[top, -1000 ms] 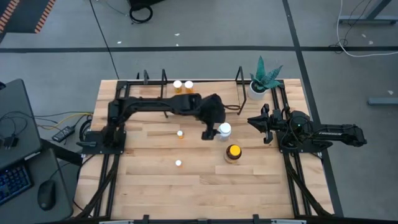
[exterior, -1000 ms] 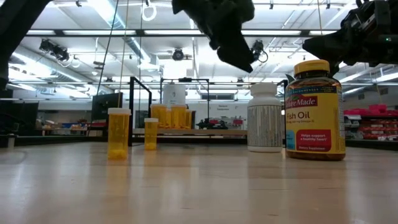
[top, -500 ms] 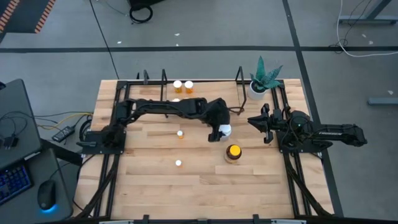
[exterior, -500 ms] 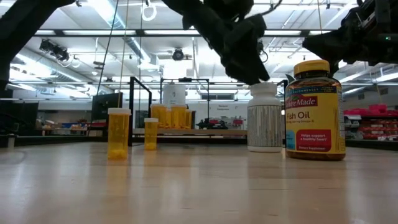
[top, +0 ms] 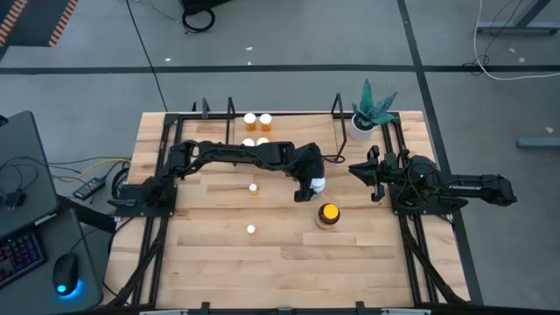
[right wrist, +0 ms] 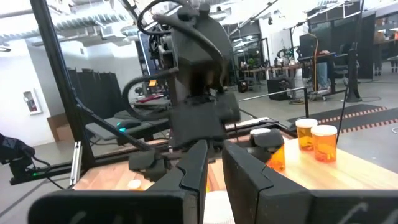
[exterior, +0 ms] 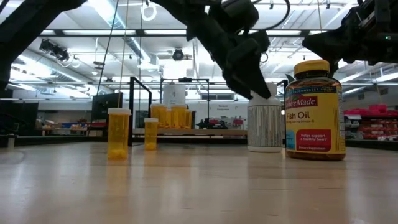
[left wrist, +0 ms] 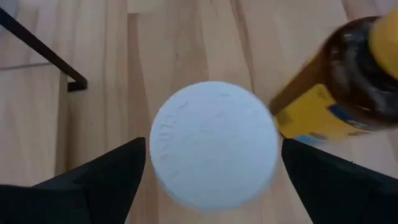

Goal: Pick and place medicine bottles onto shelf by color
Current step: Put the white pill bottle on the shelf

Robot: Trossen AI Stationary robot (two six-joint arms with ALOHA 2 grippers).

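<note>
My left gripper (left wrist: 214, 143) is open and points down over the white bottle (exterior: 264, 127). Its two fingers stand on either side of the bottle's white cap (left wrist: 214, 144), with a thin gap on each side. In the high view the gripper (top: 308, 185) covers most of the cap. The dark amber yellow-capped bottle (top: 328, 214) stands upright just beside it. Two small orange bottles (top: 254, 187) (top: 251, 229) stand on the table, and several more (top: 256, 121) stand on the shelf (top: 337, 107). My right gripper (top: 357, 171) waits near the right edge, open by a narrow gap.
A white pot with a green plant (top: 370, 114) stands at the far right corner, by the shelf's end. The amber bottle (exterior: 314, 112) is close to the white one on its right. Bare tabletop (top: 219, 254) lies toward the near edge.
My left gripper has moved toward the table's right edge and come down over the white bottle. It was up and to the left of the cap, and its fingers now straddle the cap. The bottles have stayed where they were.
</note>
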